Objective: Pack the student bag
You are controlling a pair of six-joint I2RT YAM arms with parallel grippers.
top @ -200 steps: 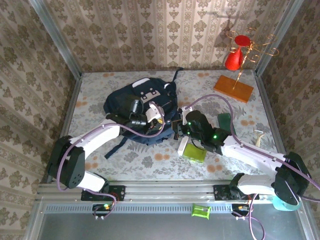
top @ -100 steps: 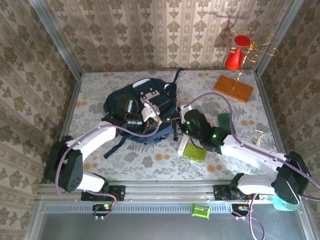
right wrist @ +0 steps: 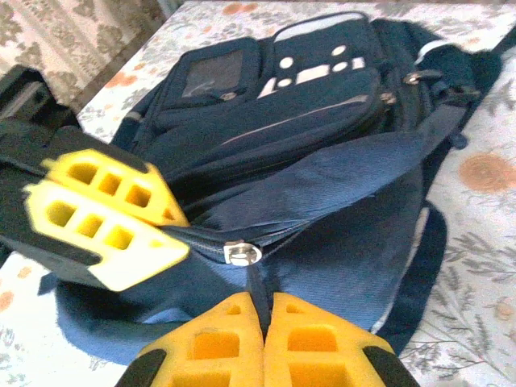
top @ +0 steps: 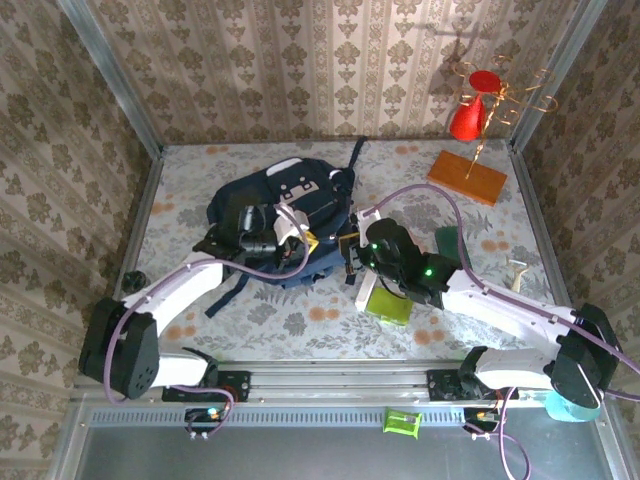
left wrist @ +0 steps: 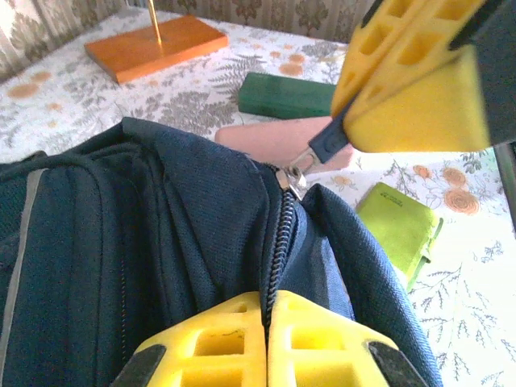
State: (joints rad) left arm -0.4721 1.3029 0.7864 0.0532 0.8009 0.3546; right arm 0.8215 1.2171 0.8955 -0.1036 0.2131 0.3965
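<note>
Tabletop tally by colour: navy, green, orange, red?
Navy: 1, student bag
Green: 2, lime notebook, dark green block
Orange: 1, stand base
Red: 1, cone hung on the stand
Total: 5

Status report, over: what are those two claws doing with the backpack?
Left gripper shut on student bag fabric by the zipper. Right gripper shut on zipper pull. Lime-green notebook lies beside the bag.
</note>
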